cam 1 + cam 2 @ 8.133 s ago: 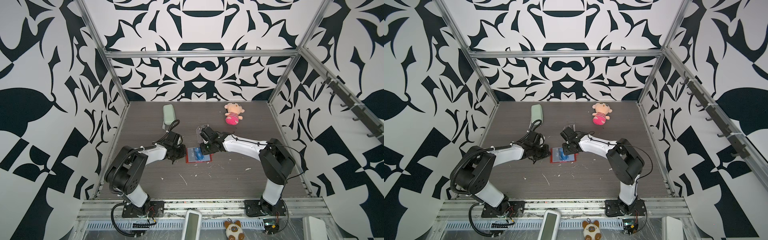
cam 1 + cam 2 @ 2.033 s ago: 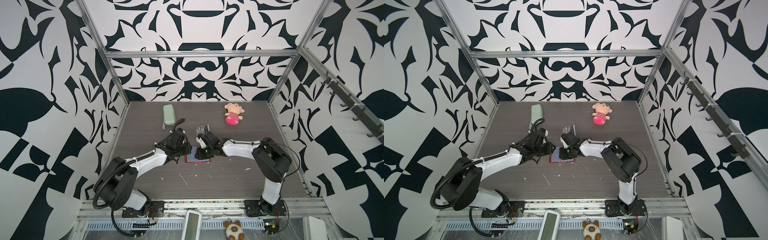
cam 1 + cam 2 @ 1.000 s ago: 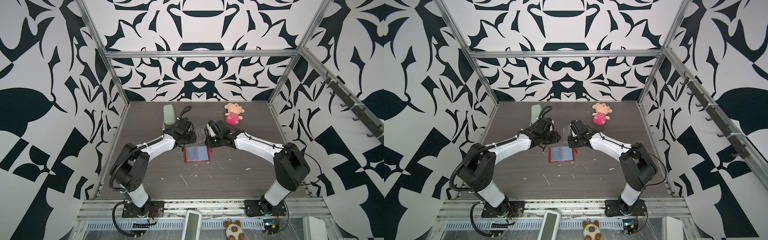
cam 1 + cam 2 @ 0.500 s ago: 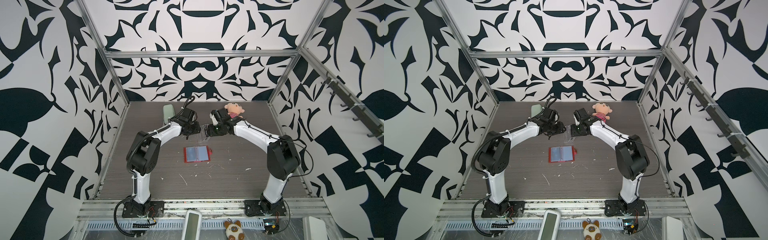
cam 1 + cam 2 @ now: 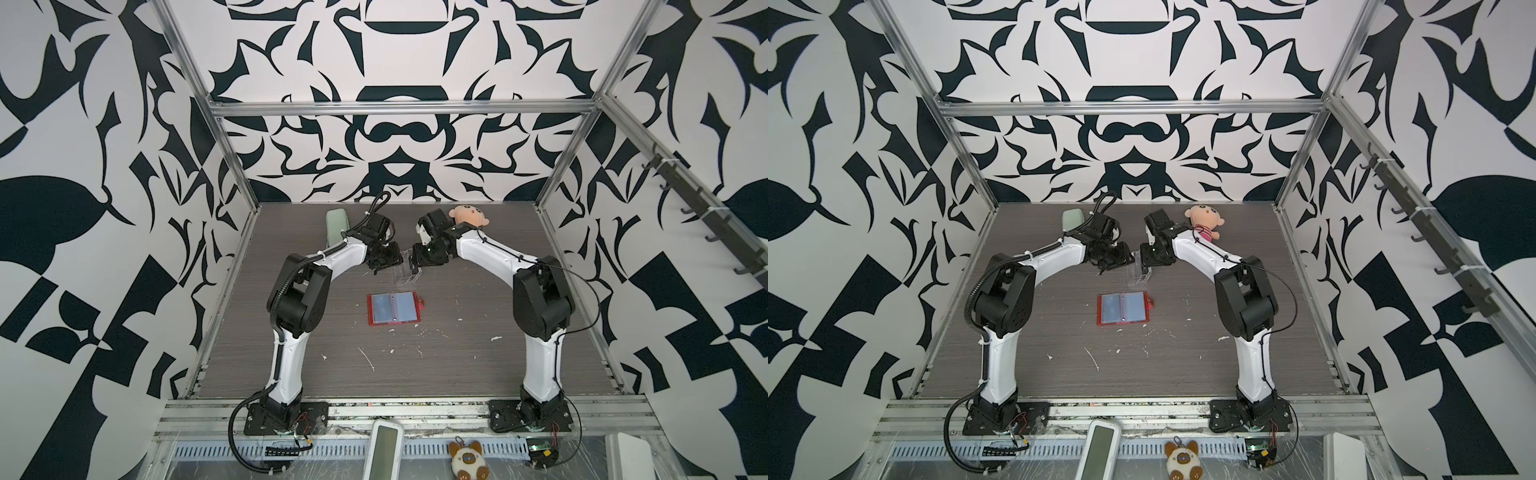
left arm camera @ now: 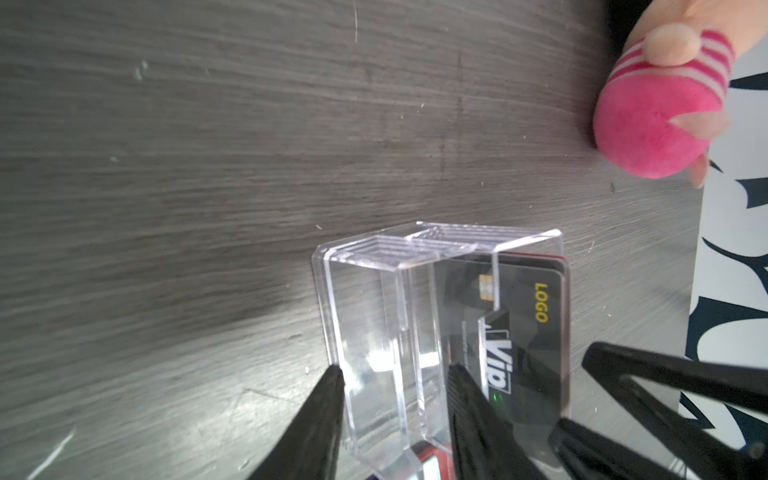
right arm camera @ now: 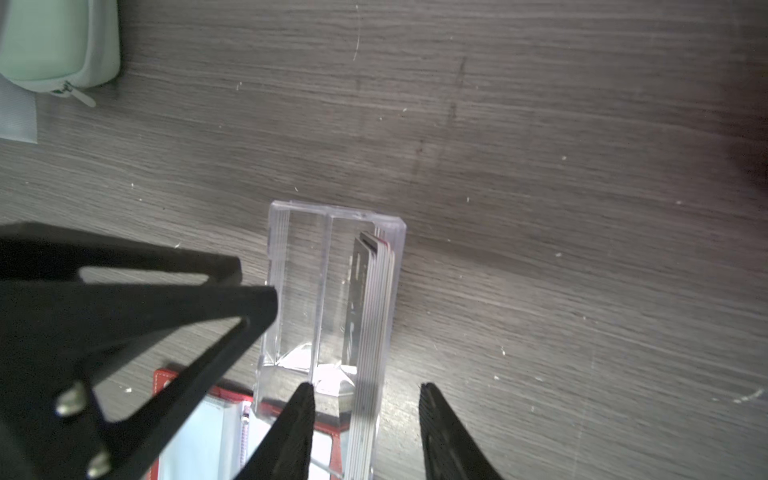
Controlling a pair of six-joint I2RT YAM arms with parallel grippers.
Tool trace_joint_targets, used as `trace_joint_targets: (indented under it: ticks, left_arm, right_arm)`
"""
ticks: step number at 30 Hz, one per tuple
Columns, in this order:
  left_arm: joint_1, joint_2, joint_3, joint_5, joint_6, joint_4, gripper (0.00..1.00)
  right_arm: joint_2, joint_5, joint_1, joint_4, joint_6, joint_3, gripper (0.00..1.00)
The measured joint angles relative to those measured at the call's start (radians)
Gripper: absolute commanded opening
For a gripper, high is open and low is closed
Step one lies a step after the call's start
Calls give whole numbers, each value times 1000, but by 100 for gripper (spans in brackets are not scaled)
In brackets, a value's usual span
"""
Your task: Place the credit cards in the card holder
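Thin cards (image 6: 523, 332), likely light, stiff and slick, stand on edge in a clear box (image 6: 365, 311), just above the open red holder (image 5: 394, 308) mid-frame in both top views. The right gripper (image 7: 365, 384) straddles the stack, jaws parted; the exposed top edge looks the best pinch point. The left gripper (image 6: 395, 368) flanks the box's empty half, grip unclear.

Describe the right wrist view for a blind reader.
A clear acrylic box stands on a grey wood-grain table, credit cards stacked on edge against one wall. The open right gripper straddles the stack's near end; the red card holder lies open nearby.
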Motion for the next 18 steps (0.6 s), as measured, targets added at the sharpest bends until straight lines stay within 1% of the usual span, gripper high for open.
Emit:
trace_joint_targets:
  ticks: [8, 12, 18]
  left_arm:
    - [7, 33, 10, 25, -11, -16, 39]
    - [10, 61, 19, 36, -16, -21, 38]
    - [11, 65, 19, 45, -22, -25, 38]
  right_arm:
    - [59, -3, -2, -32, -6, 68, 46]
    - [81, -7, -2, -46, -8, 84, 45]
    - [100, -10, -2, -63, -8, 109, 45]
